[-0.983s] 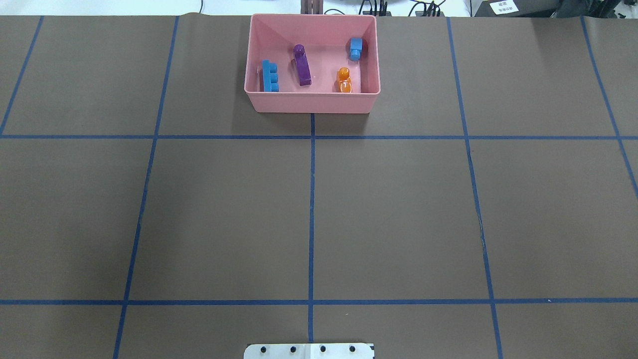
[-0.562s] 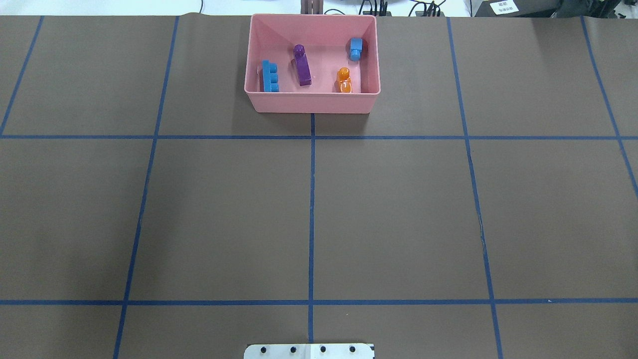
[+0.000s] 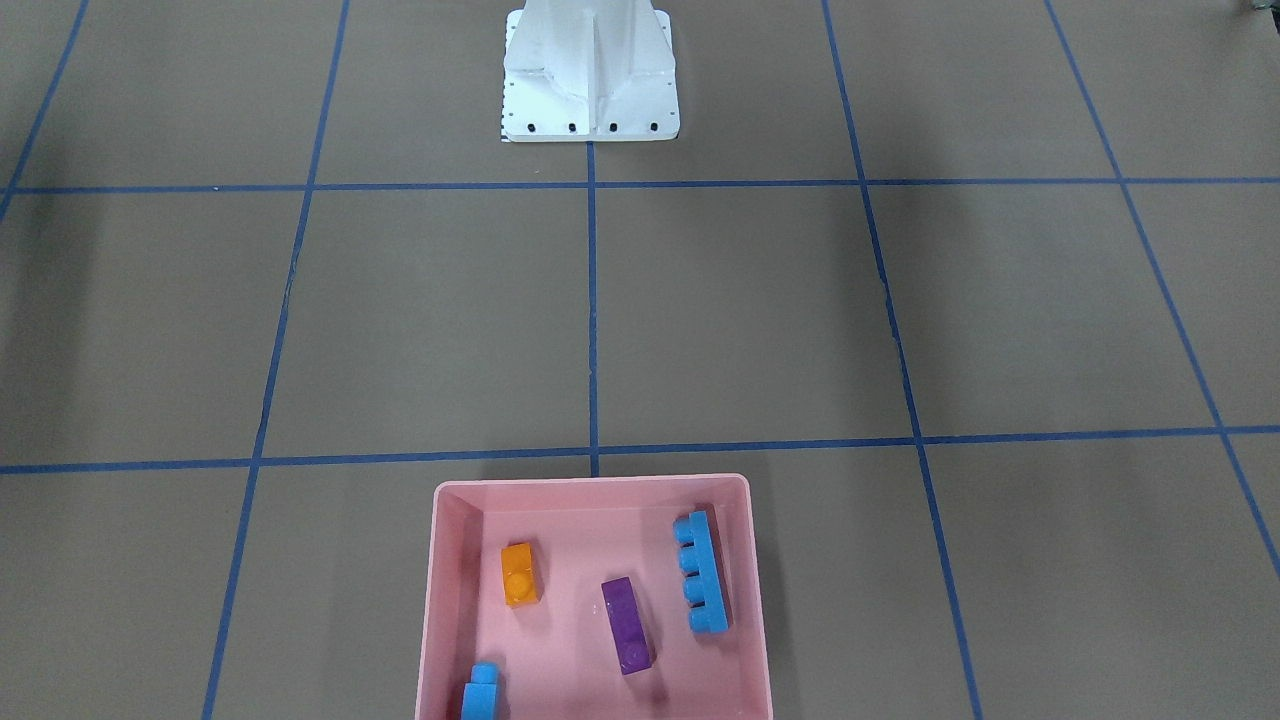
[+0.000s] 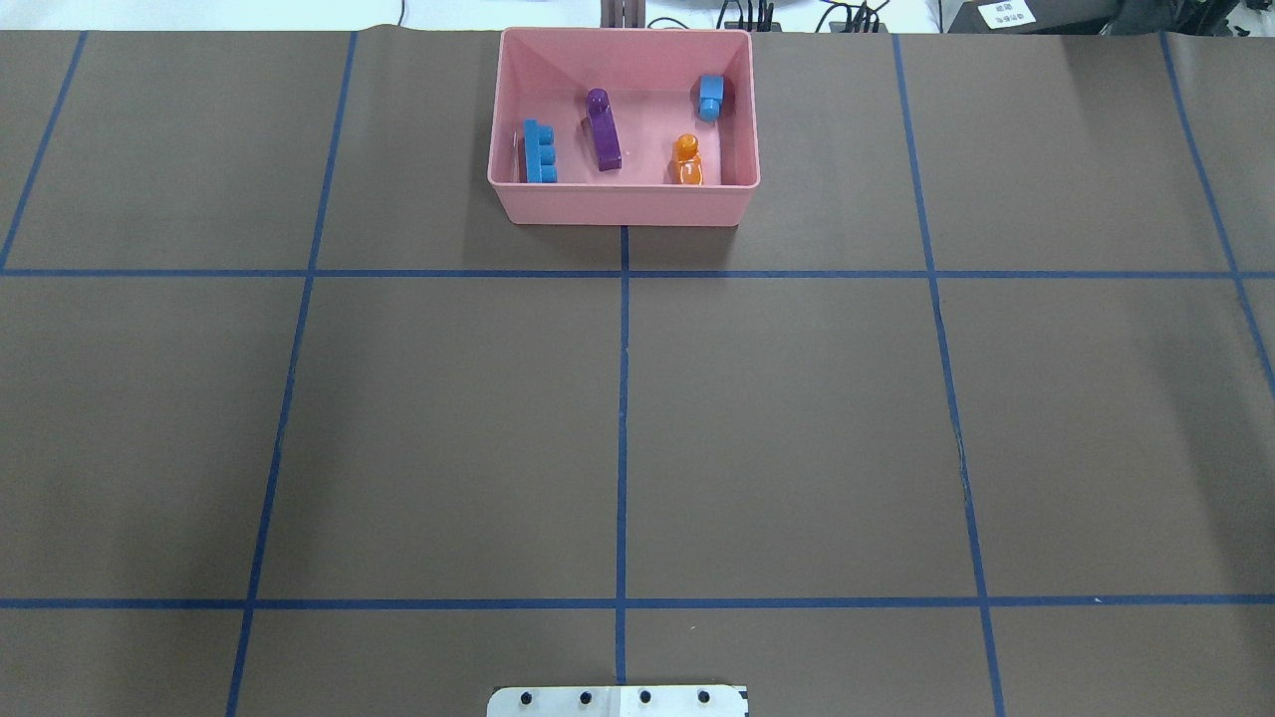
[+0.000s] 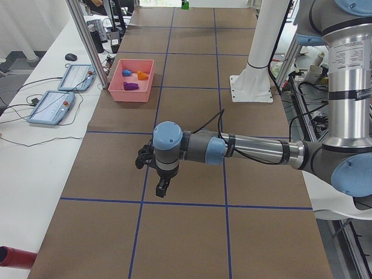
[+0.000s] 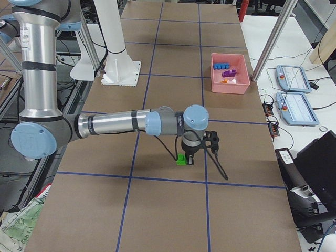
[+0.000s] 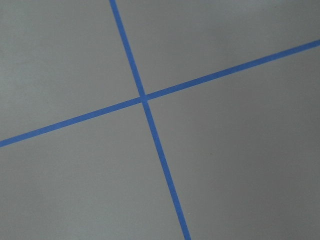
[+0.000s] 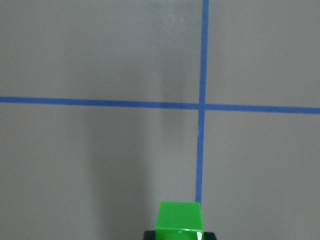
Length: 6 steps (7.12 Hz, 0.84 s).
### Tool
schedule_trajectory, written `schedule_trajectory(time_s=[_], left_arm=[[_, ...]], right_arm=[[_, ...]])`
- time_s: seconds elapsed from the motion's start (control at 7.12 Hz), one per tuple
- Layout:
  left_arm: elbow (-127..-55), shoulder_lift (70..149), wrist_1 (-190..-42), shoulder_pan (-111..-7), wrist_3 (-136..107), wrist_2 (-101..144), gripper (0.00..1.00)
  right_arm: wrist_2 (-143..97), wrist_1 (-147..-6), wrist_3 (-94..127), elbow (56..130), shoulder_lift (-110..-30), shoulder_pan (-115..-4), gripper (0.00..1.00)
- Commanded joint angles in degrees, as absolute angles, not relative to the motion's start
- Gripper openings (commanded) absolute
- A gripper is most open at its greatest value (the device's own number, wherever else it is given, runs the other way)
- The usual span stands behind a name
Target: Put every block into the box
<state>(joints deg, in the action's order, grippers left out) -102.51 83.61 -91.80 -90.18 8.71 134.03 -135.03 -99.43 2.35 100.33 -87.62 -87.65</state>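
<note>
Right gripper [image 6: 186, 157] partly hides the green block [image 6: 180, 160], its jaws closed on it.

legible text: none | white label [image 4: 1006, 13], upper right corner of overhead view: dark print lines present, too small and blurred to read

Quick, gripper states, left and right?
Left gripper: cannot be told, seen only from the side.
Right gripper: closed on the green block.
</note>
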Motion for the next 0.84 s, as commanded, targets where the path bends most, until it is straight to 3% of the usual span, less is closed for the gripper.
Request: schedule_trajectory(time_s=[0.0,0.28,0.7], left_arm=[[-101.87,83.67,-92.20,-91.41,2.49,133.95,1.00],[-102.39,83.85,-92.46,-91.41,-0.70,134.21,1.00],[-102.30,84.55,-92.64,-91.32,-0.70,134.38,1.00]], right_arm=[[-133.86,-103.45,7.33,99.93,-78.78,-83.26,0.00],[-132.19,-103.45,17.11,98.97,-70.97,-77.72,0.00],[-132.01,-103.19,29.92,87.41,-54.37,-71.66,0.00]])
